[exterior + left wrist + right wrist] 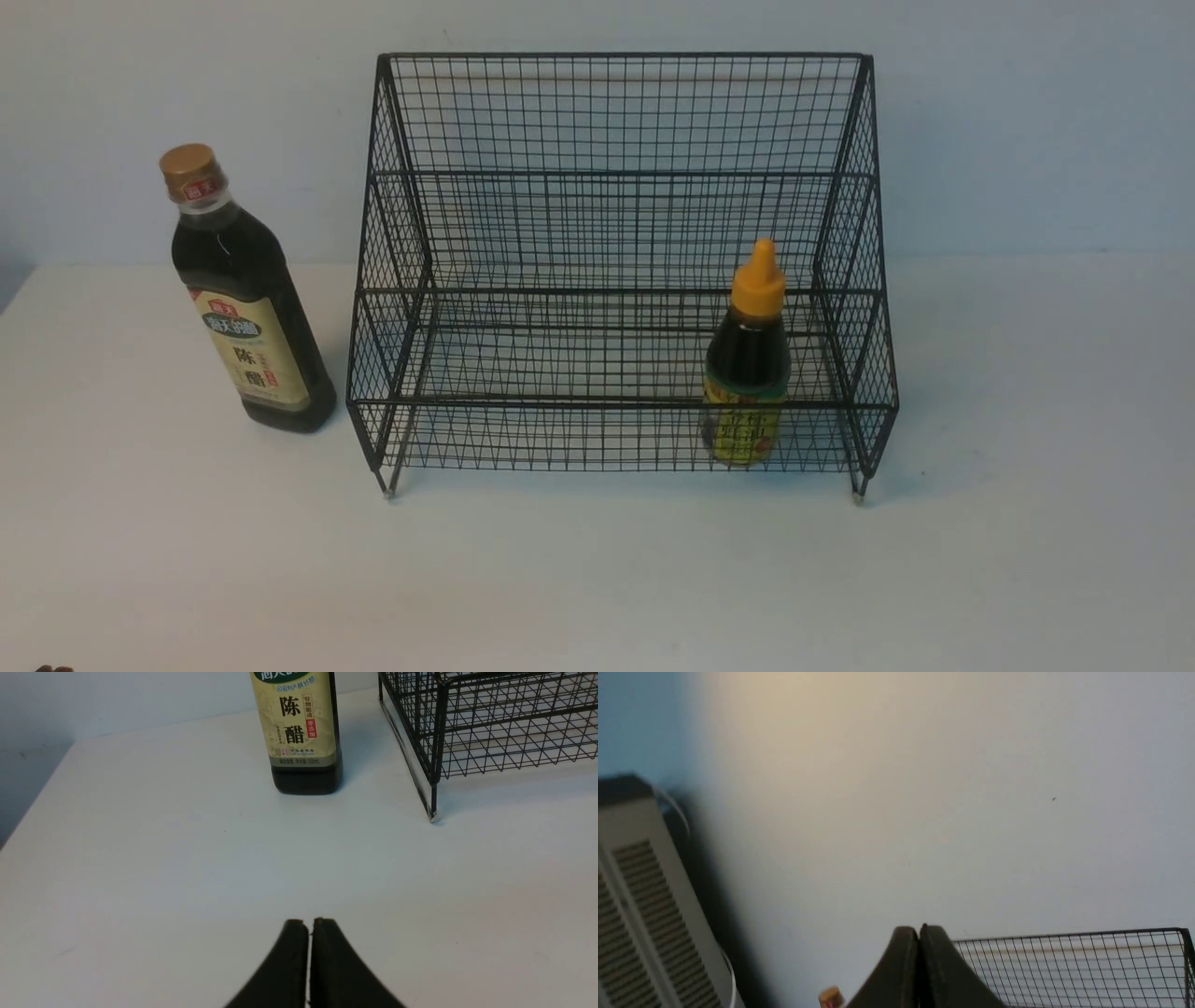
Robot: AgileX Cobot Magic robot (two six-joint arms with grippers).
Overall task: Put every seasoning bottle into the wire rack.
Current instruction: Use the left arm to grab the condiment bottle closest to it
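Front: tall bottle [245,299] stands upright, cap up, on the table [597,579] just left of the wire rack [560,402]. Short bottle [747,373] is upright in the near tier, right side.
Left wrist: left gripper [308,926] pressed together, empty. I risk toppling the tall bottle unless it spreads first.
Right wrist: right gripper [920,933] pressed together, empty, facing the wall [924,788].

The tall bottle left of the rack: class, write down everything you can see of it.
The tall bottle is clear, seemingly plastic, filled nearly to the neck with dark liquid. It has a gold-brown cap with a red band beneath and a cream label bearing Chinese characters. It stands upright on the white table, left of the wire rack, not touching it. Nothing grips it.
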